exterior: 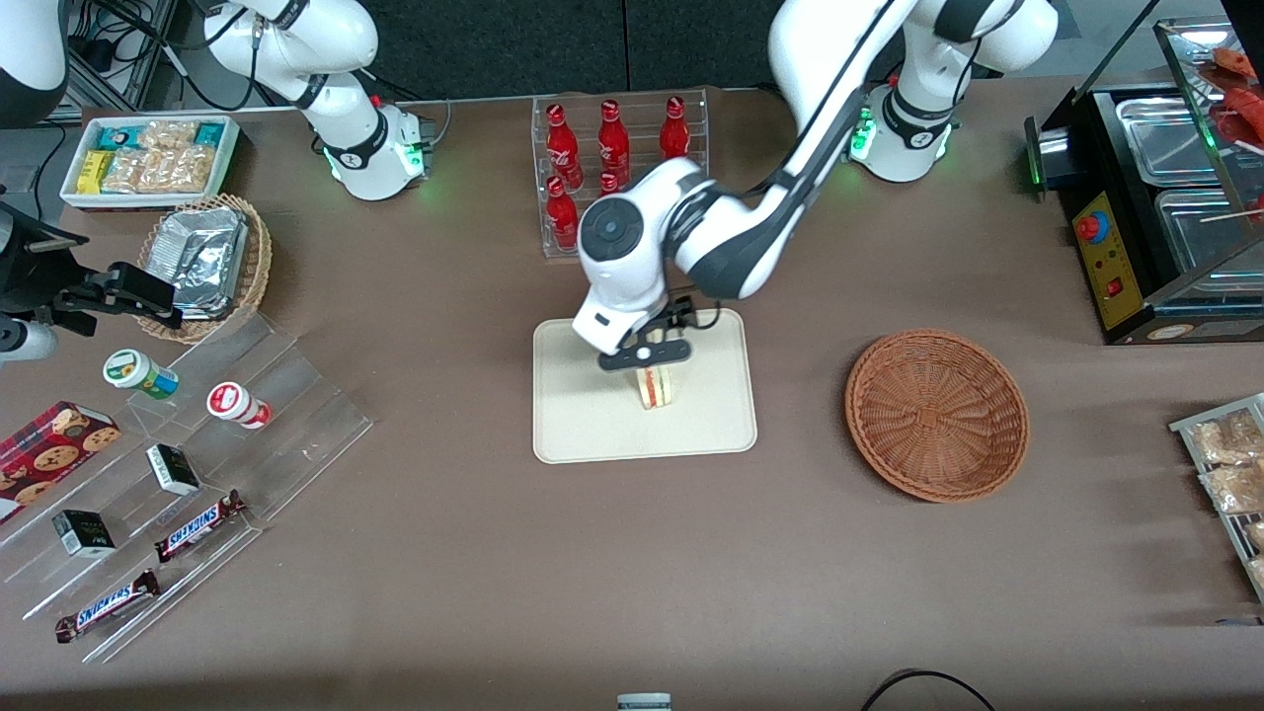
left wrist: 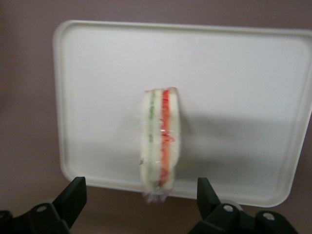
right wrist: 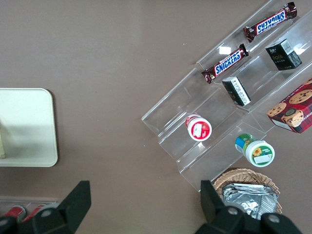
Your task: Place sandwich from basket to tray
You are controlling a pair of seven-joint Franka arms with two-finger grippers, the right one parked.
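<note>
The sandwich (exterior: pixel 654 387), a white wedge with red and green layers, stands on its edge on the cream tray (exterior: pixel 592 415), near the tray's middle. The left arm's gripper (exterior: pixel 647 357) hangs well above the sandwich. In the left wrist view the gripper (left wrist: pixel 140 181) is open, both black fingers (left wrist: pixel 73 195) stand well clear of the sandwich (left wrist: pixel 160 139), and nothing is held. The sandwich rests on the tray (left wrist: pixel 234 87). The reddish-brown wicker basket (exterior: pixel 936 415) sits empty on the table beside the tray, toward the working arm's end.
A clear rack of red bottles (exterior: pixel 617 148) stands farther from the front camera than the tray. A tan basket of foil packets (exterior: pixel 207 262), a white snack bin (exterior: pixel 148 158) and a clear stepped shelf (exterior: pixel 197 474) lie toward the parked arm's end. A black food warmer (exterior: pixel 1155 207) stands at the working arm's end.
</note>
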